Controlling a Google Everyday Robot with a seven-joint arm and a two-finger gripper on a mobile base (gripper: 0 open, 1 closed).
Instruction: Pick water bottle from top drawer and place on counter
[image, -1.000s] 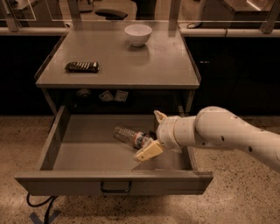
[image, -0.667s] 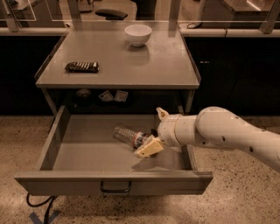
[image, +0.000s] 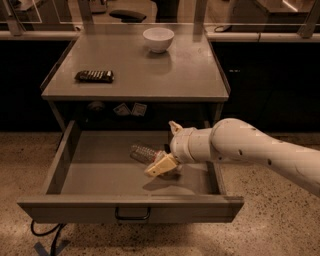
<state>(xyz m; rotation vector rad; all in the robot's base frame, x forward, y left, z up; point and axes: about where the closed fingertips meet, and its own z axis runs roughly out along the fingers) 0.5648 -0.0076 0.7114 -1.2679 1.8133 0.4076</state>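
Clear ribbed plastic: the water bottle (image: 144, 152) is lying on its side in the open top drawer (image: 95, 172), just left of my claw (image: 167, 146), whose fingers are standing spread. I am working the grasp. Next, I judge, comes closing on it, then lifting to the table (image: 150, 75) above.

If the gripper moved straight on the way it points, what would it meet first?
Probably the water bottle, lying in the top drawer just ahead of the open gripper, though depth is unclear.
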